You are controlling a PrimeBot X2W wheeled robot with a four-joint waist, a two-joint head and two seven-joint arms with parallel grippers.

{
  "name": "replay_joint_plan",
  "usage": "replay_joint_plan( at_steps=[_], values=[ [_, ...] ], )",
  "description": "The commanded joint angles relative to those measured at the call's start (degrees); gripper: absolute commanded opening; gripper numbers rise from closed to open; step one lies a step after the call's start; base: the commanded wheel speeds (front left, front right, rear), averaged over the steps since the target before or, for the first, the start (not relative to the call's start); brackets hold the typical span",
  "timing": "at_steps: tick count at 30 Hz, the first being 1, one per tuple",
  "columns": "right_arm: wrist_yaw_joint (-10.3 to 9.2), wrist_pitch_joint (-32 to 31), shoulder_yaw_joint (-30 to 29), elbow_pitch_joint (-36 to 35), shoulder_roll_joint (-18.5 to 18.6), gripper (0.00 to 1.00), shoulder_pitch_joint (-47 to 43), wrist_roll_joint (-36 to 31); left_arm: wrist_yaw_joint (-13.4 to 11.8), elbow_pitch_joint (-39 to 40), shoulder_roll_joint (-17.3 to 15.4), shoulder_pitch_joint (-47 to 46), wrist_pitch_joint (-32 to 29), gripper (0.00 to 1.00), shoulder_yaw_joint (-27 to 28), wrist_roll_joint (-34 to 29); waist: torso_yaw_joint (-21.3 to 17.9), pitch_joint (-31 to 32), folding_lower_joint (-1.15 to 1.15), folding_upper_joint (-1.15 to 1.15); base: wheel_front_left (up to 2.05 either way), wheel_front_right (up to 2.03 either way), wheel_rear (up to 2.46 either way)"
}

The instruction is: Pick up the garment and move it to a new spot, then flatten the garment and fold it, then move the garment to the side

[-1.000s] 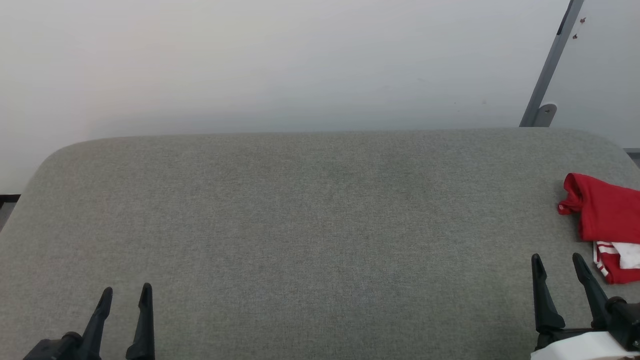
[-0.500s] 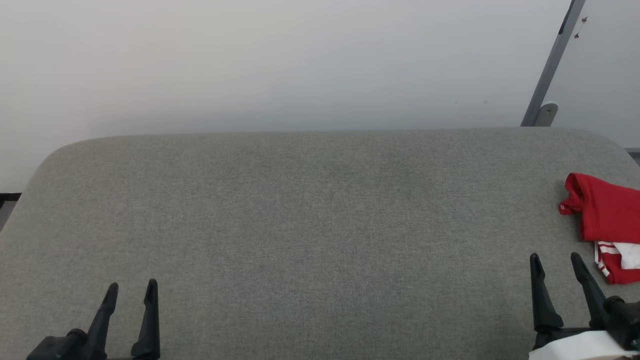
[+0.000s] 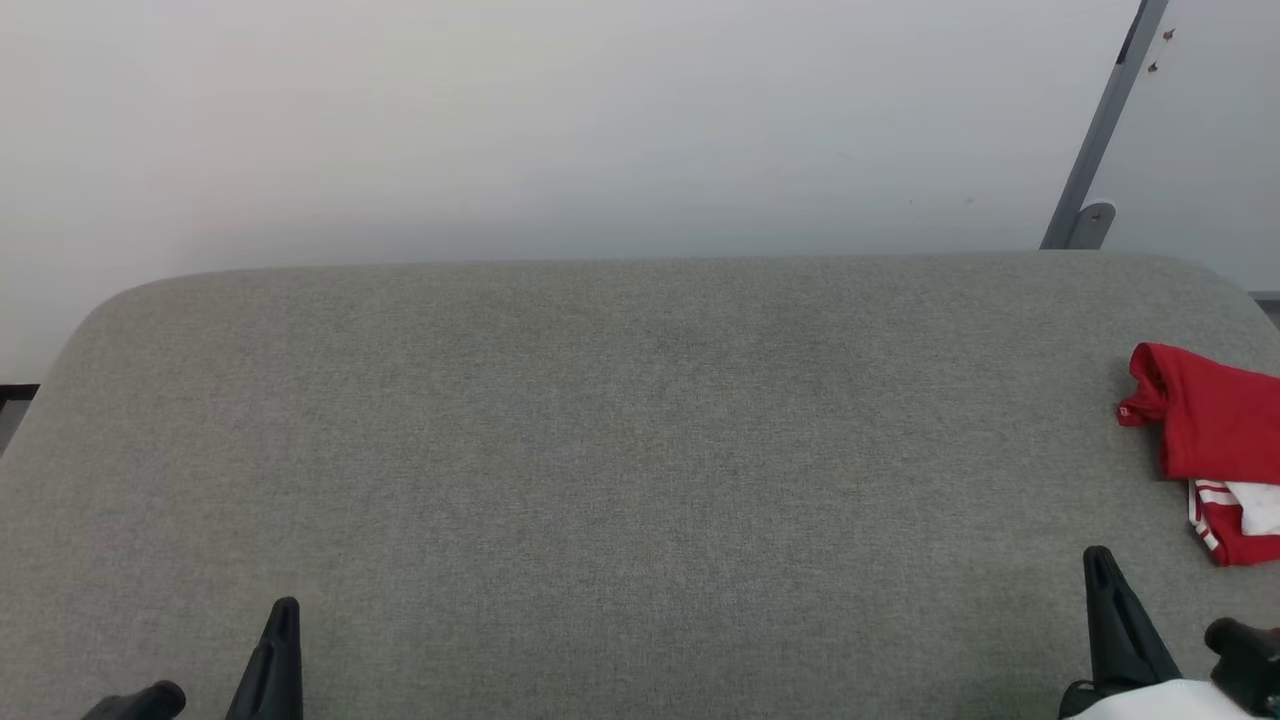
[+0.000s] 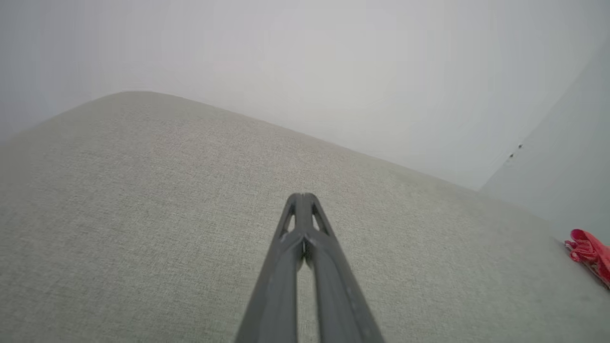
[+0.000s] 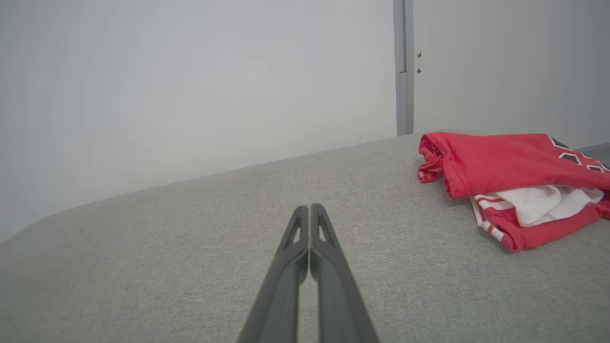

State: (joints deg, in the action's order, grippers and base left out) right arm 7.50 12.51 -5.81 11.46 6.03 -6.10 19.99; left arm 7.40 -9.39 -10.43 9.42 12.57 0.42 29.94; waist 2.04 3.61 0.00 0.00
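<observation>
Loosely folded at the right edge of the grey desk (image 3: 640, 450): red garment (image 5: 505, 164), white lining and striped hem showing. Near the front edge, left pincer (image 4: 304, 196) and right pincer (image 5: 310, 207), both closed, empty, clear of the cloth.

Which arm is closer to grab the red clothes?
Right. The red clothes lie at the right edge of the table, close to the right tool; the left tool is far across.

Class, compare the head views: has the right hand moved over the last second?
Yes. The right hand has pulled back toward the bottom edge, away from the garment, which stayed put.
</observation>
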Motion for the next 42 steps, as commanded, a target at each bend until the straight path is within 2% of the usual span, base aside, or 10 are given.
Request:
replay_joint_plan(
  at_steps=[1,23,42],
  values=[
    [0.00,-0.5,-0.2,-0.7,0.2,0.00,1.9,2.1,0.0,0.6,-0.2,-1.9,-0.4,0.00,0.5,2.0,0.0,0.0,0.00,0.00,0.00,0.00,0.00],
    [0.00,-5.7,-0.2,0.0,-0.8,0.00,4.9,22.3,0.0,-0.8,1.9,-6.0,-5.7,0.00,2.1,19.5,-0.4,-0.7,0.00,0.00,0.00,0.00,0.00],
    [0.00,-9.3,-0.4,0.6,-1.4,0.00,7.0,35.6,0.1,-1.8,3.4,-8.7,-9.2,0.00,3.2,30.8,-0.7,-1.3,0.00,0.00,0.00,0.00,0.00]
  ],
)
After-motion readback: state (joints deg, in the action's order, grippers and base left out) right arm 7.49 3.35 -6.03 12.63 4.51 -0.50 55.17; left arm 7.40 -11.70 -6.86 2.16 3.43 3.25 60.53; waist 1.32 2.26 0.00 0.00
